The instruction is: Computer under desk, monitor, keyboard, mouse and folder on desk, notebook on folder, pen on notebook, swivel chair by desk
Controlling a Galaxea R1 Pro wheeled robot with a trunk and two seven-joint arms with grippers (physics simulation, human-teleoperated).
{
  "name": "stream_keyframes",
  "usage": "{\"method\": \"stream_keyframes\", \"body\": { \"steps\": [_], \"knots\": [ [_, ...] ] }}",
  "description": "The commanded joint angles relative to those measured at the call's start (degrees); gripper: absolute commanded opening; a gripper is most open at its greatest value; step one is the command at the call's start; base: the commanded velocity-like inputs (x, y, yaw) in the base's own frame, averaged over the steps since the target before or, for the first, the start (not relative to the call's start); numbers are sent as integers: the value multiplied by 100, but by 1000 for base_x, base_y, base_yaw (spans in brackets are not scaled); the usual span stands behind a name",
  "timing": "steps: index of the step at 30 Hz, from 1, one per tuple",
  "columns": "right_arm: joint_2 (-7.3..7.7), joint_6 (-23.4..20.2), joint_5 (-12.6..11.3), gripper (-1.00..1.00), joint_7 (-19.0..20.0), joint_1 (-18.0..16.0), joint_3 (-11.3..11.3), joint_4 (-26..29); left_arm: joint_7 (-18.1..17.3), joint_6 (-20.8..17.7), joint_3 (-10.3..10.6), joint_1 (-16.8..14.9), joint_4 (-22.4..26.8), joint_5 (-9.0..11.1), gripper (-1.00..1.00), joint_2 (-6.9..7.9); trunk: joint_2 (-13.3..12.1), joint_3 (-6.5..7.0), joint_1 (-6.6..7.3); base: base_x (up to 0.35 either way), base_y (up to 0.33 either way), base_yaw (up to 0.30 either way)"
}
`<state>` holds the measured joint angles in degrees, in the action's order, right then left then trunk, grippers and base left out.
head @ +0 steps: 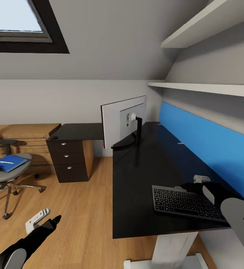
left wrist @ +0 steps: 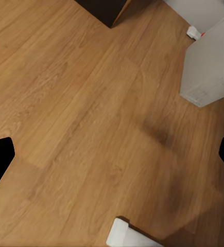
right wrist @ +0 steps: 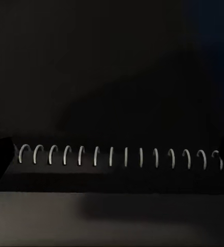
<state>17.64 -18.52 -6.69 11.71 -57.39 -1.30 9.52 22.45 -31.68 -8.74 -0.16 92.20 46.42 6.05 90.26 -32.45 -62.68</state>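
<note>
Black and long, the bench [head: 152, 179] is carrying one monitor [head: 122, 121] and one keyboard [head: 187, 203]. The right hand [head: 201, 179] is hovering just behind the keyboard, and in the right wrist view a dark notebook [right wrist: 112, 103] with a white spiral binding is lying right under it; I cannot tell if this hand is open or closed. The left hand [head: 37, 219] is hanging over the wooden floor [left wrist: 81, 103] with its fingers standing apart, gripping nothing, near one pale computer [left wrist: 209, 64]. Far from both hands, one blue folder [head: 8, 163] is lying on the seat of one swivel chair [head: 4, 175], with one white pen [head: 4, 162] on it.
</note>
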Motion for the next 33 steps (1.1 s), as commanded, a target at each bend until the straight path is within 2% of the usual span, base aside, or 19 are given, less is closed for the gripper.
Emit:
{"method": "stream_keyframes", "body": {
  "steps": [1, 16, 33],
  "knots": [
    [2, -38, -70, 100, 7, 0, -11, 6, 49, -13, 4, -2, 9, 60, 100, 2, 3, -5, 0, 0, 112, 0],
    [10, 26, -70, 100, 31, 0, 7, 16, 44, -13, 20, -2, -16, 66, 100, 8, 3, -5, 0, 0, 31, 0],
    [19, 24, -70, 100, 25, 0, -1, 245, 49, -13, 22, -2, -18, 60, 100, 2, -679, 300, 373, 0, 0, 0]
  ]
}}
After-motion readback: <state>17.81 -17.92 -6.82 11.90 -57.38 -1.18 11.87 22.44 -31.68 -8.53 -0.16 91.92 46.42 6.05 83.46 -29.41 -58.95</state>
